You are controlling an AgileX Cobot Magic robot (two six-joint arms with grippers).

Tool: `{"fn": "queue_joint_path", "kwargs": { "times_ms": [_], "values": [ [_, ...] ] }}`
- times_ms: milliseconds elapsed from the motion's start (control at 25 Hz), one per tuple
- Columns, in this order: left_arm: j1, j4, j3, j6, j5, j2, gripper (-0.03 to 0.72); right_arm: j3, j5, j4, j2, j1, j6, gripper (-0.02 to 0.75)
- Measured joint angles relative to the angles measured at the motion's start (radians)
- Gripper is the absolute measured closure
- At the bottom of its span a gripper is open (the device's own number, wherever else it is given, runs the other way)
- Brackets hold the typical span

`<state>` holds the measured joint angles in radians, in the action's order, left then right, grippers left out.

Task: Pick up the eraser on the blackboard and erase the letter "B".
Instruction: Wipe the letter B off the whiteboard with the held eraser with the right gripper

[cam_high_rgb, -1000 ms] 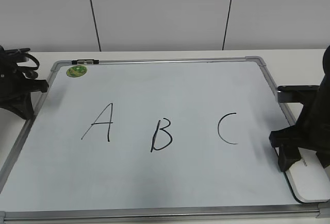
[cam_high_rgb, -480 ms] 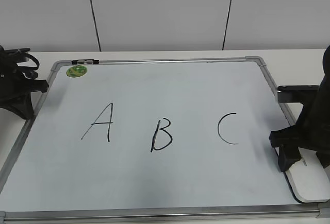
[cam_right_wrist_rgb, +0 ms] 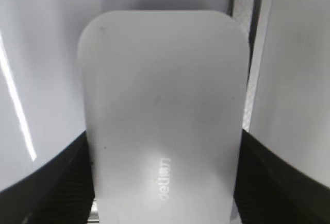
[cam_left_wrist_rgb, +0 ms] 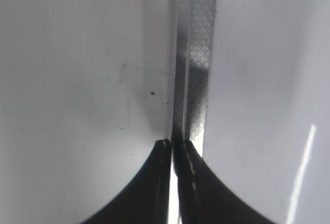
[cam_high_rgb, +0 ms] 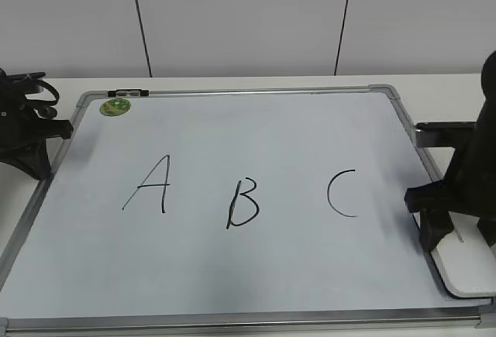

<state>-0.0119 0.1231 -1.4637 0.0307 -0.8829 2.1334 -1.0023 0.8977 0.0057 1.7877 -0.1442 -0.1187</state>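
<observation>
The blackboard (cam_high_rgb: 256,128) lies flat on the table with the black letter "B" (cam_high_rgb: 242,203) at its middle. The white eraser (cam_high_rgb: 469,267) lies at the board's right edge, near the front corner. My right gripper (cam_high_rgb: 457,232) straddles it. In the right wrist view the eraser (cam_right_wrist_rgb: 162,95) fills the space between the fingers, and the right gripper (cam_right_wrist_rgb: 164,183) presses on both its long sides. My left gripper (cam_high_rgb: 39,159) rests at the board's left edge. In the left wrist view it (cam_left_wrist_rgb: 174,144) is shut and empty over the grey frame (cam_left_wrist_rgb: 193,54).
A black "A" (cam_high_rgb: 149,186) stands left of the B and a "C" (cam_high_rgb: 341,194) right of it, close to the right gripper. A small green round magnet (cam_high_rgb: 115,107) sits at the board's far left corner. A white wall stands behind the table.
The right gripper has shifted slightly up, and the eraser's front edge has moved with it. The left arm has not moved.
</observation>
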Motion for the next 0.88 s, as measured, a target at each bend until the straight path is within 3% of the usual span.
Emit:
{"fn": "queue_joint_path", "kwargs": {
  "times_ms": [280,560,880],
  "values": [
    [0.000,0.000,0.000,0.000,0.000,0.000,0.675,-0.186,0.171,-0.006,0.003,-0.020,0.006,0.204],
    [0.000,0.000,0.000,0.000,0.000,0.000,0.675,-0.386,0.288,-0.006,0.121,-0.142,0.012,0.204],
    [0.000,0.002,0.000,0.000,0.000,0.000,0.675,-0.598,0.308,-0.006,0.261,-0.240,0.021,0.204]
  ]
}}
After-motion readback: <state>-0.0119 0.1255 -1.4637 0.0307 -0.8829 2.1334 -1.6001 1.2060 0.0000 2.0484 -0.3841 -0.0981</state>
